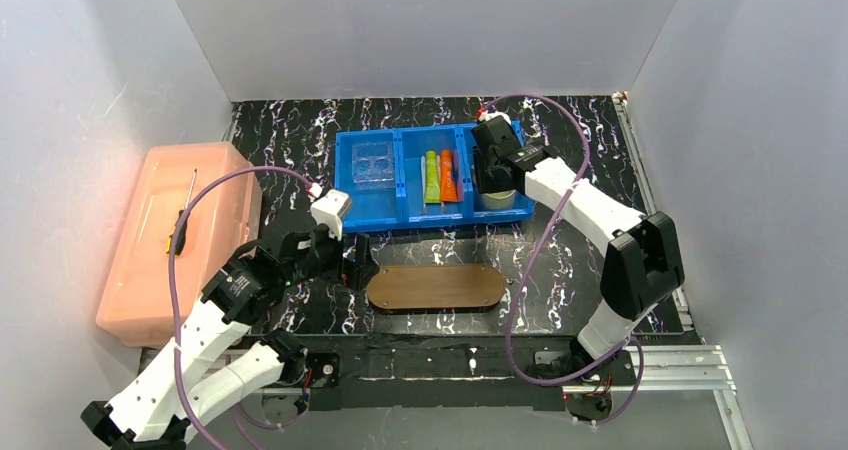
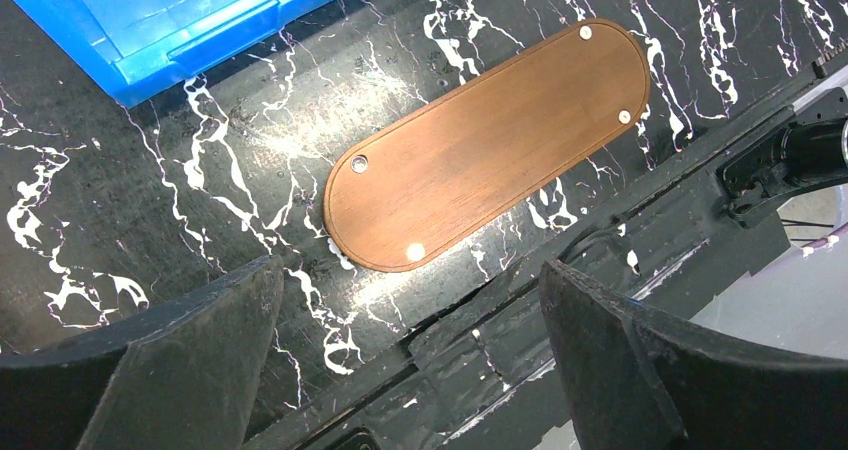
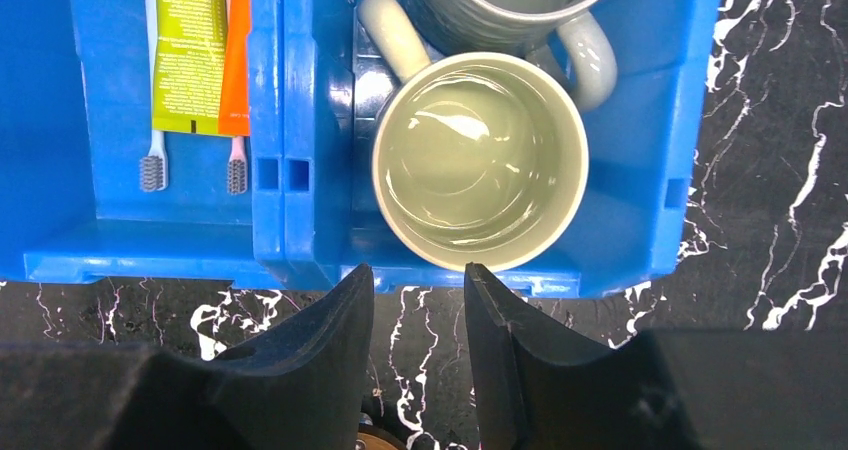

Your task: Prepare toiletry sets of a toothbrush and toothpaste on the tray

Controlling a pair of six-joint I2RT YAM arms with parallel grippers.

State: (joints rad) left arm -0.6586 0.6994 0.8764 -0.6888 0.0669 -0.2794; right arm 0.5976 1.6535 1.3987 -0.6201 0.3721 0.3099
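Mis-grasp risk: right tool, narrow and empty, hung over round pale-green ceramic mug, lime-green plastic squeeze tube at nine o'clock; left tool wide, empty.

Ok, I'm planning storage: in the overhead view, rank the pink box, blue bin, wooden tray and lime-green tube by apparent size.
Largest to smallest:
1. pink box, though the box's height may bring it nearer the camera.
2. blue bin
3. wooden tray
4. lime-green tube, clearly smallest
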